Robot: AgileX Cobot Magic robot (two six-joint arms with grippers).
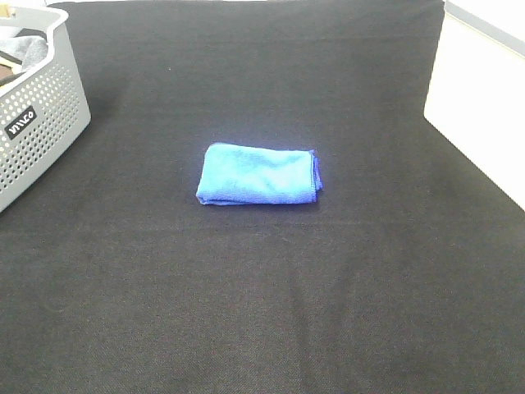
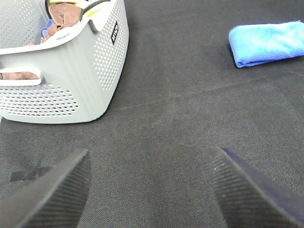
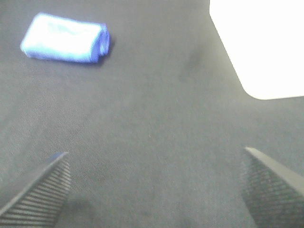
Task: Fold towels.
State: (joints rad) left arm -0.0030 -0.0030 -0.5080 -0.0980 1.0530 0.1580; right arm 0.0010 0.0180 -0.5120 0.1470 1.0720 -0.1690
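Exterior high view: a folded blue microfibre towel [image 1: 258,174] lies as a soft rectangle mid-table on coarse black cloth [image 1: 262,312], well apart from a perforated grey plastic basket [image 1: 41,123] cut off at the frame's edge. Left gripper [image 2: 152,190] and right gripper [image 3: 152,190] hang with ribbed jaws spread, empty; the right wrist view is blurred.

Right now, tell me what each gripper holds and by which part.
Nothing is held. The left gripper and right gripper both have their fingers spread open over bare black cloth. The folded blue towel lies alone, away from both.
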